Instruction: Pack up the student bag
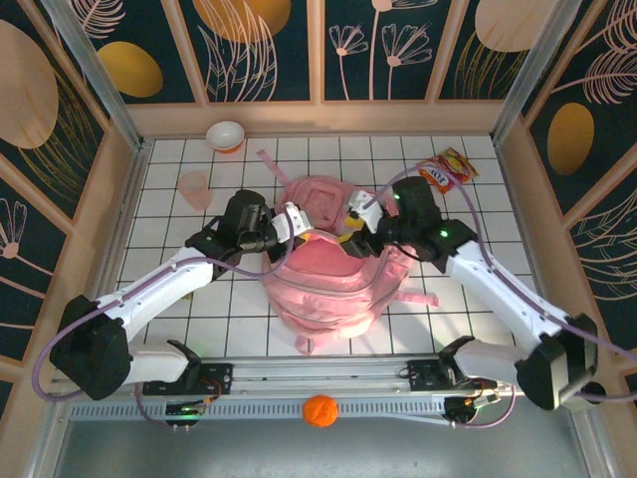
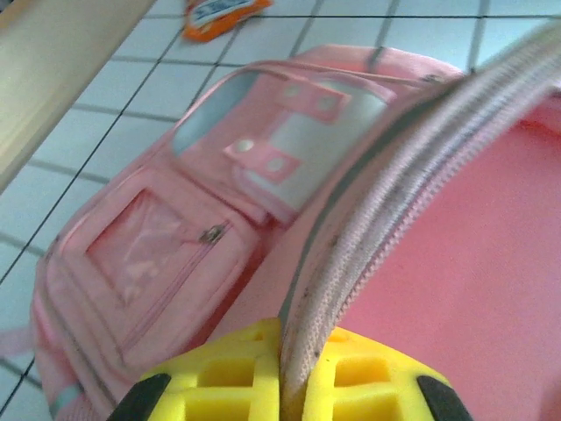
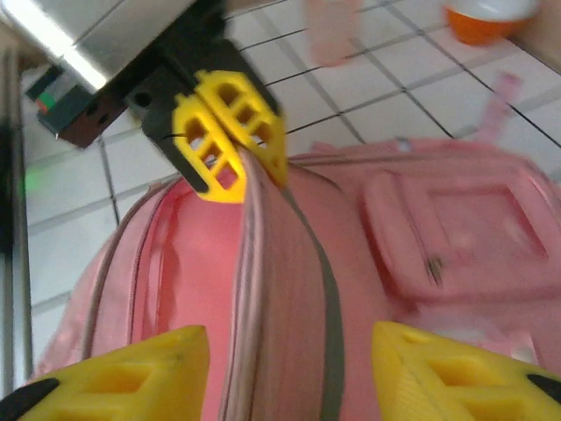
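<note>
The pink student bag point(image 1: 328, 284) lies in the middle of the tiled table with its main compartment gaping and the pink lining showing. My left gripper point(image 1: 292, 221) is at the bag's far left rim. In the left wrist view its yellow fingers point(image 2: 302, 351) are shut on the zip edge point(image 2: 386, 193) of the opening, and the front pockets point(image 2: 175, 254) lie to the left. My right gripper point(image 3: 289, 351) is open, its fingers standing either side of the same zip edge without touching it. The right wrist view also shows the left gripper point(image 3: 232, 145) pinching that edge farther along.
An orange and white bowl point(image 1: 226, 134) and a pink cup point(image 1: 194, 186) stand at the back left. A snack packet point(image 1: 445, 171) lies at the back right. An orange ball point(image 1: 320, 410) rests in front of the arm bases. Wooden walls close in the table.
</note>
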### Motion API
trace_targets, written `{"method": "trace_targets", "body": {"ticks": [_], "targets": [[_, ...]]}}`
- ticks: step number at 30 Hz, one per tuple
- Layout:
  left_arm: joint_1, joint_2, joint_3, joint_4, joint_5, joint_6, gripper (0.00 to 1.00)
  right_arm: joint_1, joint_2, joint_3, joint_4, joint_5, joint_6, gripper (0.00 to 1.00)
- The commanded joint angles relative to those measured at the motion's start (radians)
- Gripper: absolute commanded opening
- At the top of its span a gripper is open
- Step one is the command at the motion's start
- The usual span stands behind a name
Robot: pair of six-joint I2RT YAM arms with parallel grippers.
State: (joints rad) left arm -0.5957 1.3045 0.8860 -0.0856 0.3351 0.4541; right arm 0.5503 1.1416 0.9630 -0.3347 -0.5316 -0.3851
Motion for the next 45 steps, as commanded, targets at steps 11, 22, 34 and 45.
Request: {"method": "trace_targets", "body": {"ticks": [11,22,34,45], "targets": [[0.082,-0.029,-0.013,0.146,-0.186,-0.446,0.0,-0.035,-0.141,-0.144,0.055,0.26,0.706,0.6],[0.082,-0.015,0.041,0.134,-0.033,-0.308,0.0,0.137,-0.03,-0.059,0.192,0.346,0.377,0.65],[0.082,-0.024,0.081,0.097,0.083,-0.223,0.01,0.144,0.334,0.177,0.213,0.27,0.074,0.6],[0.194,-0.144,0.065,-0.114,-0.282,-0.537,0.81,0.034,0.25,0.088,0.287,0.18,0.274,0.0]]}}
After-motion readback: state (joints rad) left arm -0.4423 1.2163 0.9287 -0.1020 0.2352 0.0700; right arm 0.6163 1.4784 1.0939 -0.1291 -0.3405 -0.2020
